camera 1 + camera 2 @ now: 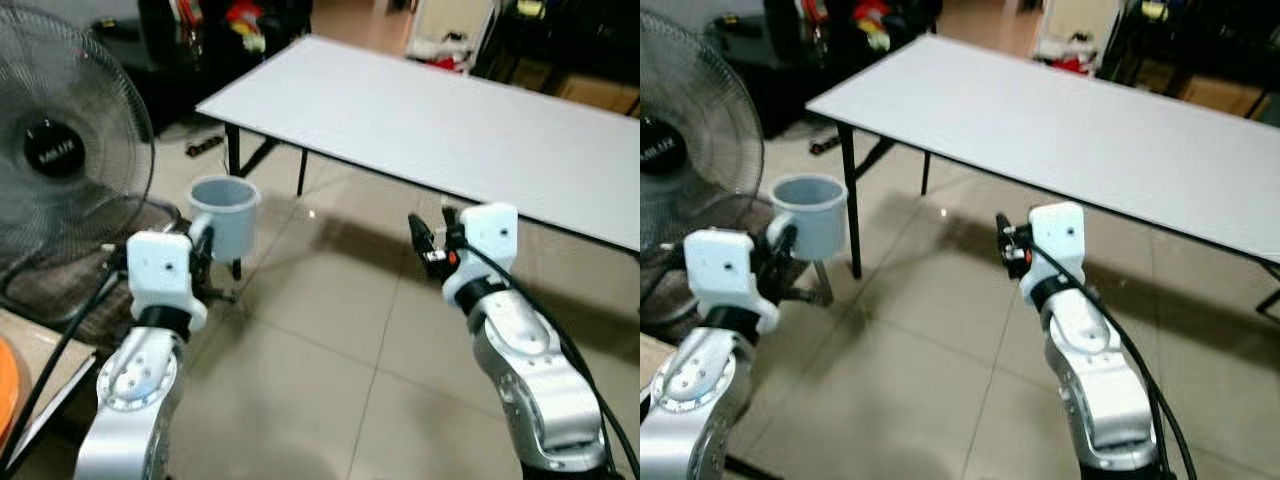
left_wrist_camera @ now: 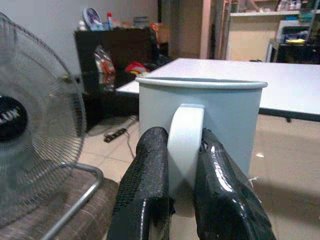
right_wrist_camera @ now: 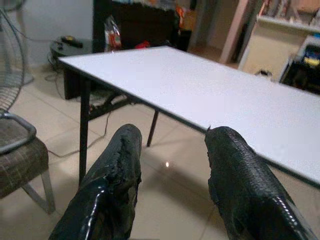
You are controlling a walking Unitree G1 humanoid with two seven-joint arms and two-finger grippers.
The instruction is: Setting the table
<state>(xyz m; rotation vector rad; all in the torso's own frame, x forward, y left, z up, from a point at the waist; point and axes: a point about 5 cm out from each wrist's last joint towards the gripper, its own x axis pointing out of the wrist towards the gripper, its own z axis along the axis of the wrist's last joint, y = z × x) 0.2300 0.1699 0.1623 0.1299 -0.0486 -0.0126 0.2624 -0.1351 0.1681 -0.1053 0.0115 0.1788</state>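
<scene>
Pale blue mug (image 1: 225, 214) is carried upright in the air, short of the white table (image 1: 450, 130), pinched by its handle so the rim stays level. Left gripper (image 2: 182, 165) is clamped on that handle, forearm raised forward. Right gripper (image 3: 172, 165) is spread, empty, aimed tableward.

1. My left gripper (image 1: 205, 243) holds a pale blue mug (image 1: 226, 214) upright above the tiled floor (image 1: 330, 330).
2. My right gripper (image 1: 432, 232) hangs near the white table (image 1: 430, 120) edge.
3. A standing fan (image 1: 60, 150) is at my left.
</scene>
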